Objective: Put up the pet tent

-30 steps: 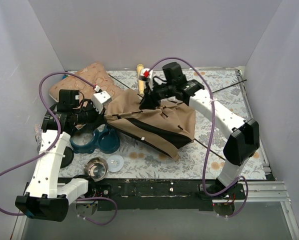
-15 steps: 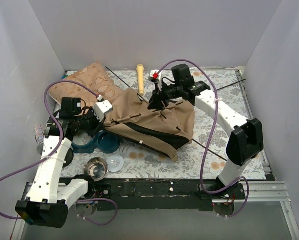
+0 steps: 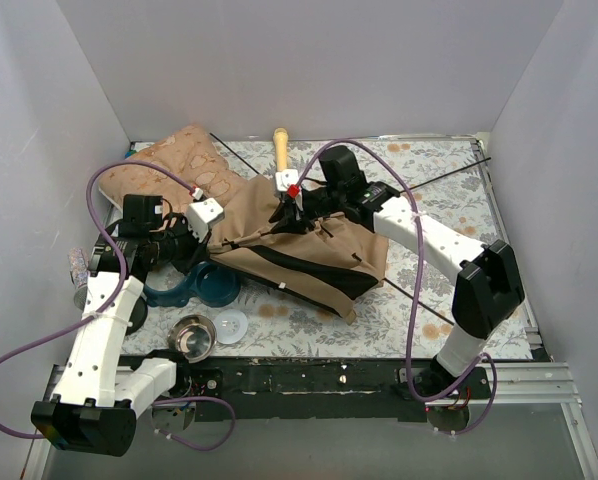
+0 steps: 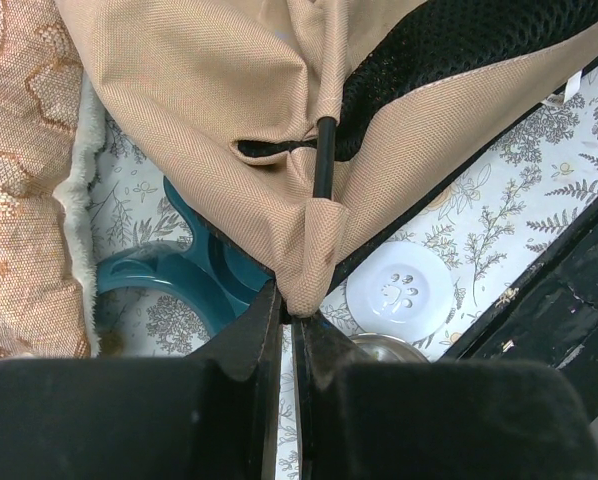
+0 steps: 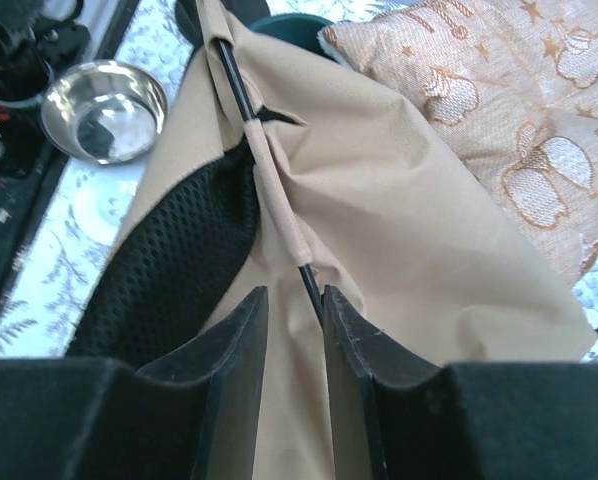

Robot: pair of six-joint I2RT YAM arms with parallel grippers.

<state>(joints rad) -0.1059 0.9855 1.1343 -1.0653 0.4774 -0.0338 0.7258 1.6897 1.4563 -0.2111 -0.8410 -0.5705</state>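
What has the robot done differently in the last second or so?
The right gripper swung right, then back left over the pet tent; its open jaws now straddle a black pole. The left gripper shifted slightly, still pinching a tent corner. The cushion and steel bowl stayed put.

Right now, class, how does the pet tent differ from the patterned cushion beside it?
The pet tent is plain tan with black mesh and poles; the cushion is beige-pink with woven patterns. The pet tent lies collapsed centrally; the cushion sits puffy at the far-left corner. Both are fabric.
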